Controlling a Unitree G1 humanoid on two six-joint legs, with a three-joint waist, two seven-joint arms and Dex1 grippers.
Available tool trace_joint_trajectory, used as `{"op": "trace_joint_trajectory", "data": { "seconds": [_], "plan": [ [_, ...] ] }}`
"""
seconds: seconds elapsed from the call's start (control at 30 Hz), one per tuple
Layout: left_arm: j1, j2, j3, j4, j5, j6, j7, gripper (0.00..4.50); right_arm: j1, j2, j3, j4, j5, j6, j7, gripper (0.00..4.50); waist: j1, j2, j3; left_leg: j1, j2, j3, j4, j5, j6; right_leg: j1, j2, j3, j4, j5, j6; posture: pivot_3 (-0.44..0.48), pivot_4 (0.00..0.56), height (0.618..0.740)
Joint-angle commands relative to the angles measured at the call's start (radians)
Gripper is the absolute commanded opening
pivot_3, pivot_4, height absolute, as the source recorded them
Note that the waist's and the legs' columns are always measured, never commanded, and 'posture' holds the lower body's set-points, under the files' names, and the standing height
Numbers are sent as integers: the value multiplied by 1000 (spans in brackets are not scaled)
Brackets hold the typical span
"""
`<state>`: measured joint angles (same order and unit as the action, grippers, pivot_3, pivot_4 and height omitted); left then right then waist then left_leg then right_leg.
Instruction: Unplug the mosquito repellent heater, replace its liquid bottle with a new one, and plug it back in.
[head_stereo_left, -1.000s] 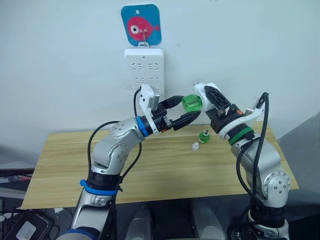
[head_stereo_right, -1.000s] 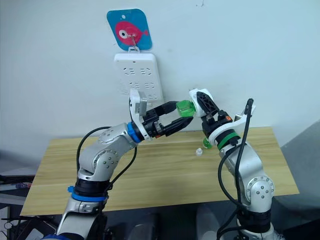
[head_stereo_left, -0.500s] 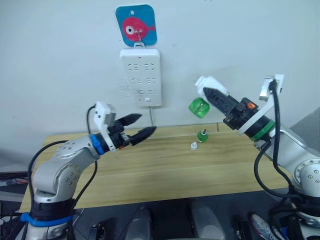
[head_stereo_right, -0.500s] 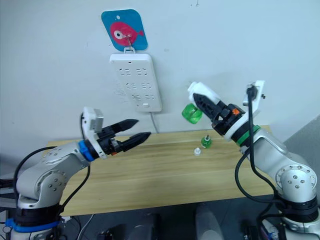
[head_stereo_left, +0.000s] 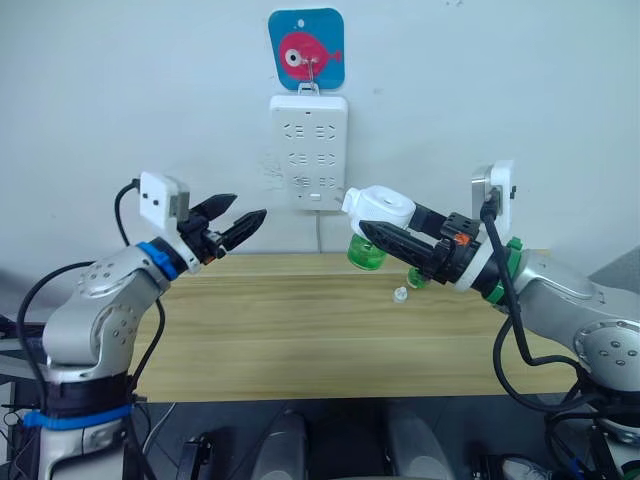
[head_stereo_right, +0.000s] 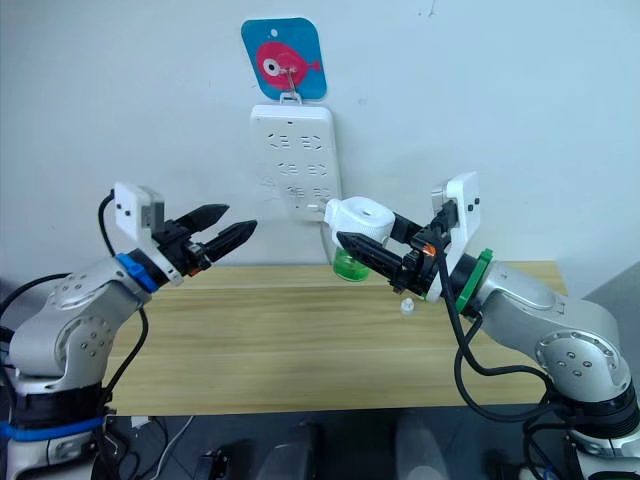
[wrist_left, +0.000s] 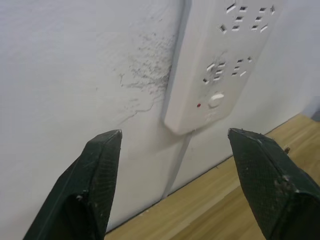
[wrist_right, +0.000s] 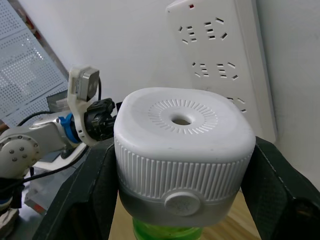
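Mosquito repellent heater (head_stereo_left: 379, 207) held in the air above the wooden table (head_stereo_left: 280, 320), clamped between the right gripper's (head_stereo_left: 392, 238) black fingers, vent hole up; a green bottle (head_stereo_left: 365, 254) hangs screwed under it, green liquid inside; another green bottle (head_stereo_left: 417, 277) partly hidden behind the right arm, beside a small white cap (head_stereo_left: 400, 294) lying on the table; white wall power strip (head_stereo_left: 309, 152) behind, under a fish hook plate (head_stereo_left: 306, 48); left gripper (head_stereo_left: 240, 221) raised near the wall, fingers spread, holding nothing
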<state>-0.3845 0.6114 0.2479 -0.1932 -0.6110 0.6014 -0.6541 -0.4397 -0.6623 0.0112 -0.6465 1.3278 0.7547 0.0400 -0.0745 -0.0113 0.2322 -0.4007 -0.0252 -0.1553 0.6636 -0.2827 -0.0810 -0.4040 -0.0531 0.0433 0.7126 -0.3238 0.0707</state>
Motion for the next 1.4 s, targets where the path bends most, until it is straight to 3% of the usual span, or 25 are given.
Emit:
{"op": "trace_joint_trajectory", "data": {
  "seconds": [0.03, 0.2, 0.7, 1.03, 1.27, 1.4],
  "plan": [
    [-84, 13, -51, 70, 21, -40, -82, 3552, 4, -14, -35, -62, -17, 0, 14, 3024, -5, 0, 0, 0, 0, 0, 0, 0, 0, 0, 0, 0, 0, 0, 0, -93, 197, 740],
    [-195, -5, -74, 215, 78, -127, -110, 3552, 16, -22, -41, -88, -27, 9, 6, 3024, -15, 0, 0, 0, 0, 0, 0, 0, 0, 0, 0, 0, 0, 0, 0, -118, 199, 740],
    [-323, -7, -144, 396, 146, -175, -239, 3552, 45, -24, -66, -125, -15, 12, -31, 3024, -37, 0, 0, 0, 0, -1, 0, 0, 0, 0, 0, -1, 0, 0, 0, -137, 201, 740],
    [-460, -2, -212, 581, 194, -199, -437, 3552, 92, -74, -87, -156, -18, 18, -6, 3024, -31, -1, 0, -1, -2, -3, 2, 0, 0, 1, 0, -2, 0, 0, 0, -169, 200, 740],
    [-524, -3, -217, 633, 209, -200, -512, 3552, 129, -93, -97, -176, -9, 17, -1, 3024, -33, -1, 0, -2, -3, -4, 2, 0, 0, 1, -1, -3, 0, 0, 0, -181, 197, 740],
    [-519, 1, -224, 564, 176, -145, -568, 3552, 147, -102, -99, -180, -3, 19, 15, 3024, -42, -1, 0, -1, -2, -4, 1, 0, 0, 1, -1, -3, 0, 0, 0, -181, 197, 740]
  ]
}}
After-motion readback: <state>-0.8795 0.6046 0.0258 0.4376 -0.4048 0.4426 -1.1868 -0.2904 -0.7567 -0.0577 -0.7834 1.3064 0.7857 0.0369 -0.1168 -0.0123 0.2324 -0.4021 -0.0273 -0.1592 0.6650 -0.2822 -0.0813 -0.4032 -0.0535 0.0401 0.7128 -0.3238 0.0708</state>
